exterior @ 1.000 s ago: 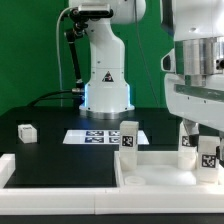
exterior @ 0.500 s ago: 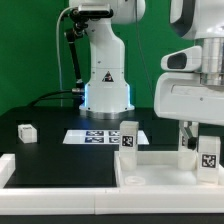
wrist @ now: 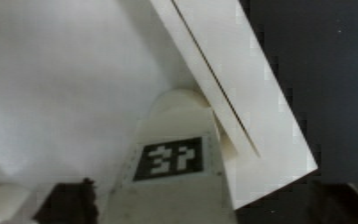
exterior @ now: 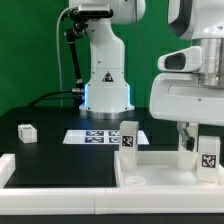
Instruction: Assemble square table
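The white square tabletop (exterior: pixel 165 172) lies tray-side up at the front of the exterior view's right. Three white tagged legs stand on it: one at its back left corner (exterior: pixel 128 136), one at the back (exterior: pixel 187 141) right and one at the right (exterior: pixel 208 156). My gripper (exterior: pixel 205 135) hangs over the right leg and is open. In the wrist view that leg (wrist: pixel 172 160) runs up between my jaws (wrist: pixel 176 208), next to the tabletop's raised rim (wrist: pixel 229 85). A fourth leg (exterior: pixel 26 131) lies loose on the black table at the left.
The marker board (exterior: pixel 100 137) lies flat in front of the robot base (exterior: pixel 105 85). A long white border rail (exterior: pixel 55 170) runs along the front left. A green backdrop stands behind.
My wrist has turned about its vertical axis over the right leg. The leg's tag has not shifted with it. The other legs have not moved.
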You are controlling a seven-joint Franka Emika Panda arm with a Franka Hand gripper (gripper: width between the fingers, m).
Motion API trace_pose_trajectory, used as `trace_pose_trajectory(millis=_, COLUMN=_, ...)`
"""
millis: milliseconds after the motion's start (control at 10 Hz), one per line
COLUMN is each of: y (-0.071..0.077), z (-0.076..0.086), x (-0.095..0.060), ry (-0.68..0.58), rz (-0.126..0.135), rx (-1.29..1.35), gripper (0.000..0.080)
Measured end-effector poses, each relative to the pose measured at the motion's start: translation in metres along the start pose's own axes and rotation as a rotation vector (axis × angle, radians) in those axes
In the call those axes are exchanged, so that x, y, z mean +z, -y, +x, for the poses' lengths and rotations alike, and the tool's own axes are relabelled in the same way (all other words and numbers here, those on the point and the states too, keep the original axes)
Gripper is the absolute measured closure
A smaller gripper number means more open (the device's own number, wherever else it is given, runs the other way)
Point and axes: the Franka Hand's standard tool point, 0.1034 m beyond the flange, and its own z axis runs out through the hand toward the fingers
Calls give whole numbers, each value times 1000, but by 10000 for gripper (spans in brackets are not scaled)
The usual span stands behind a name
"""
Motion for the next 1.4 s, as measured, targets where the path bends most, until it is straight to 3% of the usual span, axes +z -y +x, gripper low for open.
trace_pose_trajectory(millis=100, y=0, z=0, x=0, ry=2, rz=2, rx=41, gripper=247)
trace_pose_trajectory(millis=200, y=1, z=-1, x=0, ry=2, rz=2, rx=135, gripper=424)
trace_pose_trajectory(millis=300, y=0, z=-1, x=0, ry=3, rz=1, rx=192, gripper=511)
trace_pose_trajectory(millis=700, y=1, z=-1, x=1, ry=3, rz=1, rx=427, gripper=510)
trace_pose_trajectory(millis=800, y=0, z=-1, x=2, ry=15, rz=14, rx=649, gripper=510)
trace_pose_trajectory(millis=1000, y=-5, z=3, x=3, ry=71, rz=101, rx=1057, gripper=508)
trace_pose_trajectory(millis=1200, y=-5, z=4, x=3, ry=138, rz=141, rx=1238, gripper=508)
trace_pose_trajectory(millis=1400, y=-1, z=0, x=3, ry=153, rz=139, rx=1343, gripper=508)
